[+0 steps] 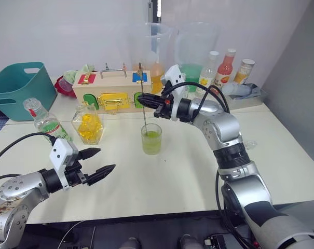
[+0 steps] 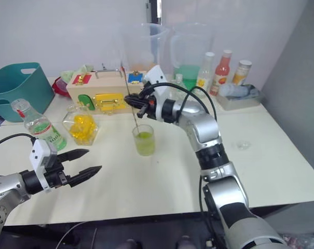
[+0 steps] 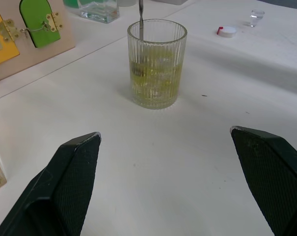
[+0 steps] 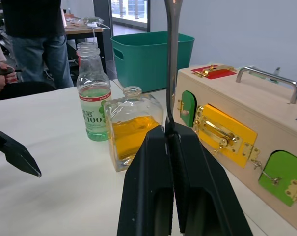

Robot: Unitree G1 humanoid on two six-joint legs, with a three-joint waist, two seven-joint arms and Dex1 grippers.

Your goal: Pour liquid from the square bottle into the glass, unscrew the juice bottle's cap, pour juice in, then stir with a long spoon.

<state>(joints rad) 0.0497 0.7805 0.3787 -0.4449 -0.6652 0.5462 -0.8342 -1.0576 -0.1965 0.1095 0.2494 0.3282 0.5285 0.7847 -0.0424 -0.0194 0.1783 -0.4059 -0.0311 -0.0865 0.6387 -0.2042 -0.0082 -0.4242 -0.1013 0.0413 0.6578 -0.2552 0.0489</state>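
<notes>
The glass (image 1: 151, 139) stands mid-table, holding pale green juice with a yellowish tint. The long spoon (image 1: 143, 111) stands nearly upright with its lower end in the glass. My right gripper (image 1: 141, 98) is shut on the spoon's shaft above the glass, and the shaft shows between its fingers (image 4: 149, 162). To the left are the square bottle (image 1: 88, 124) with yellow liquid and the uncapped juice bottle (image 1: 44, 122). The white cap with a bit of red at its edge lies on the table beyond the glass. My left gripper (image 1: 97, 161) hangs open and holds nothing, low at the front left and short of the glass.
A wooden latch box (image 1: 112, 91) stands behind the glass, and a teal basket (image 1: 22, 88) at the far left. Two tall pitchers (image 1: 195, 52) and several bottles (image 1: 227, 67) line the back right. A person (image 4: 35, 39) stands beyond the table.
</notes>
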